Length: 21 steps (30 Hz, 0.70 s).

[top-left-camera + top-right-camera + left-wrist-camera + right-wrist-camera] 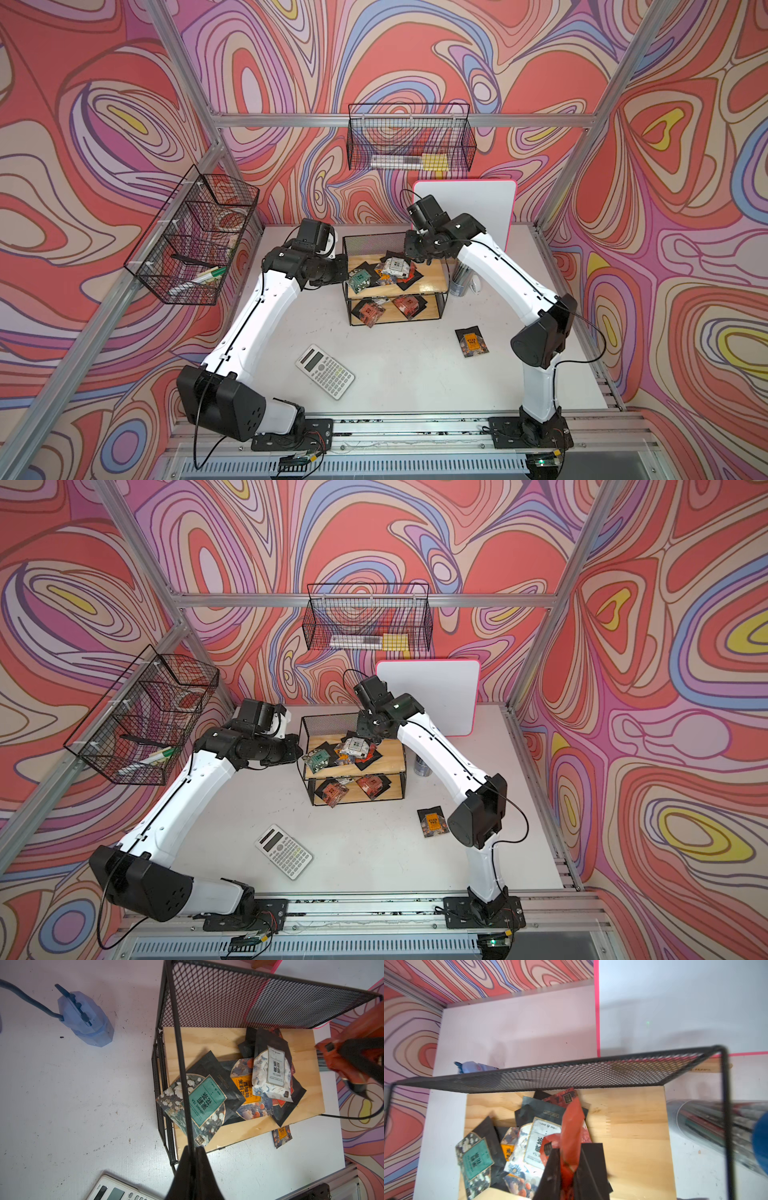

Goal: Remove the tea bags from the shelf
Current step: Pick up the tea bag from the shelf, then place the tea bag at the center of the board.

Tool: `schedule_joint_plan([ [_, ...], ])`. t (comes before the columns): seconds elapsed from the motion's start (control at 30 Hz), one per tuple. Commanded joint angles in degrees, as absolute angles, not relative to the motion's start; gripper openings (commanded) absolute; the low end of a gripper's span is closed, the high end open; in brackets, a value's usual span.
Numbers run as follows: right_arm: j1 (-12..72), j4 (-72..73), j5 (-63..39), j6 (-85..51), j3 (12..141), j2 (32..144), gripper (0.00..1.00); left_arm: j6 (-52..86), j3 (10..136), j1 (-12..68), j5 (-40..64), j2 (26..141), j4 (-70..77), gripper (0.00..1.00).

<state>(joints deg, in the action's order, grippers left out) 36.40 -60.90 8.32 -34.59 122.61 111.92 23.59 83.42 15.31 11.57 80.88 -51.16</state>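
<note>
Clamping a red tea bag point(572, 1122) between its jaws, the right claw point(569, 1153) is hovering over the top board of the shelf point(633, 1122). The left claw point(193, 1148) is pinching the shelf's wire frame, jaws together. More tea bags point(386, 272) are lying on both boards, and one is resting on the desk point(407, 374).

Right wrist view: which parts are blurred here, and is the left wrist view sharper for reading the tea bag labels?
Right wrist view: the red tea bag in the right end effector is smeared, the can streaked, the shelf board fairly crisp; left wrist view: sharper, the green jasmine tea bag label reads clearly, only that red bag is blurred.
</note>
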Motion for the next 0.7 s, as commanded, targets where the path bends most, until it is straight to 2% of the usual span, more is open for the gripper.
schedule_joint_plan([
  [0.0,36.21,-55.73,8.78,-33.45,118.69,104.86,0.09,22.32,84.28,15.38,10.22,81.29,-51.24,0.00],
  [0.2,36.21,-52.58,16.18,-34.65,108.05,93.03,0.05,22.24,84.45,15.38,10.08,81.34,-51.33,0.00],
  [0.33,32.63,-56.10,22.43,-41.69,99.26,85.77,0.03,22.32,84.38,15.38,10.16,81.42,-51.21,0.00],
  [0.5,21.98,-56.43,15.86,-51.05,81.62,76.98,0.03,22.31,84.53,15.34,10.13,81.55,-51.10,0.00],
  [0.67,18.55,-51.01,6.66,-52.77,65.80,74.68,0.04,22.23,85.07,15.34,10.18,81.94,-51.28,0.00],
])
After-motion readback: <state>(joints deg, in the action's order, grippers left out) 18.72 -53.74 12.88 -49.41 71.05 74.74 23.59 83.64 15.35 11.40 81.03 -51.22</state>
